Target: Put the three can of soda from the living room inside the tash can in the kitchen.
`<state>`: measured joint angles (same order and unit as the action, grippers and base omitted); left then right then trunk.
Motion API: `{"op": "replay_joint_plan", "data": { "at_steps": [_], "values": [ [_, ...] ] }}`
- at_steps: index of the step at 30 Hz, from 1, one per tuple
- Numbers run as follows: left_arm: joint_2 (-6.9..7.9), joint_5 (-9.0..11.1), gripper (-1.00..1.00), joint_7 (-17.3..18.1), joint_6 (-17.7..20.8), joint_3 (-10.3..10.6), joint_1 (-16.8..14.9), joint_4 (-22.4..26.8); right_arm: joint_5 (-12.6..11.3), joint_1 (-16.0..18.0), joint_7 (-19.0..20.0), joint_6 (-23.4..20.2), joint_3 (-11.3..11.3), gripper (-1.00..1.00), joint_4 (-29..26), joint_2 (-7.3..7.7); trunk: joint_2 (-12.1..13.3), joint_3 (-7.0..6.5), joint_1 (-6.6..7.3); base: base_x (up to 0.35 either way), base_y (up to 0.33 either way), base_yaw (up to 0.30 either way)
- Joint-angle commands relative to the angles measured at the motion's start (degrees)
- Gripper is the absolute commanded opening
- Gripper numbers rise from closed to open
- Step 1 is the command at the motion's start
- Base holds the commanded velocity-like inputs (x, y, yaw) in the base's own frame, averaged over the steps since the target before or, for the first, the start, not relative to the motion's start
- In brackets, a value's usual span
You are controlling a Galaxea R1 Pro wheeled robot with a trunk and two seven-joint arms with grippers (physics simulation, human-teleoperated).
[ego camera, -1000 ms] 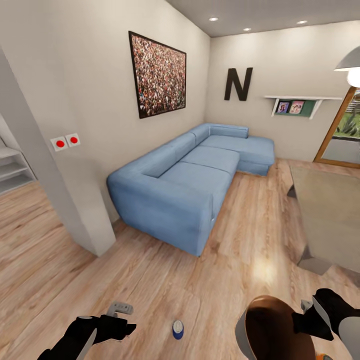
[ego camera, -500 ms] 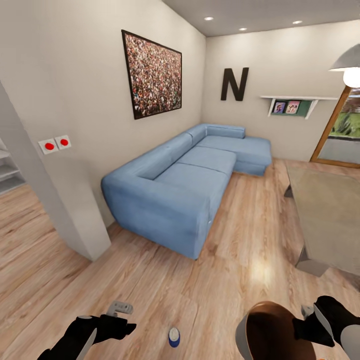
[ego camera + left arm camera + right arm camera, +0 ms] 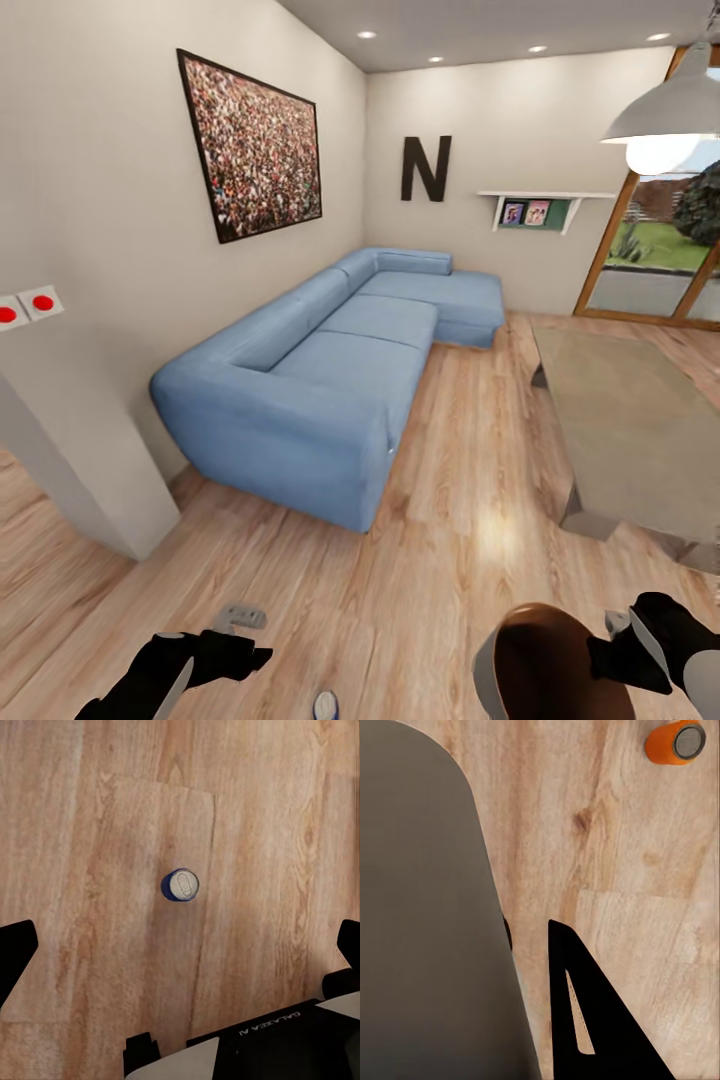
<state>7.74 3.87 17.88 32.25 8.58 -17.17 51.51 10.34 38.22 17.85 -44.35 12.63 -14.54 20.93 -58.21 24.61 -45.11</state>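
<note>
The grey trash can (image 3: 545, 665), glossy brown inside, hangs at the lower right of the head view, and my right gripper (image 3: 615, 652) is shut on its rim. The right wrist view has the can's grey wall (image 3: 427, 915) beside one black finger (image 3: 581, 1012). One orange soda can (image 3: 675, 742) with a grey end lies on the wood floor beyond it. My left gripper (image 3: 248, 638) is open and empty, well above the floor. Its fingers (image 3: 15, 949) stand wide apart above a small blue can (image 3: 180, 884), which also appears in the head view as the blue can (image 3: 325, 705).
A long blue sectional sofa (image 3: 330, 370) runs along the left wall. The grey-beige coffee table (image 3: 630, 430) stands to the right. A white wall corner (image 3: 90, 480) juts out at the near left. Light wood floor (image 3: 460, 470) lies between sofa and table.
The whole head view has shifted: sofa and wall corner slid left, more table and window show, and the blue can has dropped toward the bottom edge. Both grippers and the bin keep their places.
</note>
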Motion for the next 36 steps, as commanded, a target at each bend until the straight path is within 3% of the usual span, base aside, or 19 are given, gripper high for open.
{"op": "replay_joint_plan", "data": {
  "at_steps": [1, 26, 36],
  "values": [
    [0.0, 0.0, 1.0, 0.0, 0.0, 0.0, 0.0, 0.0, -1.3, 0.0, 0.1, -0.2, 0.2, -1.0, 0.0, -0.01, 0.0, 0.0, 0.0, 0.141, -0.063, -0.18],
    [0.0, 0.1, 1.0, -0.1, 0.0, -0.2, 0.0, 0.0, -1.1, 0.0, -0.1, -0.2, 0.1, -1.0, 0.0, -0.24, 0.0, -0.68, 0.0, 0.014, -0.003, -0.018],
    [0.0, 0.0, 1.0, -0.1, 0.1, -0.1, 0.0, 0.0, -1.2, 0.0, 0.0, -0.2, 0.1, -1.0, 0.0, -0.19, 0.0, -1.54, 0.0, -0.075, 0.19, 0.0]
  ]
}}
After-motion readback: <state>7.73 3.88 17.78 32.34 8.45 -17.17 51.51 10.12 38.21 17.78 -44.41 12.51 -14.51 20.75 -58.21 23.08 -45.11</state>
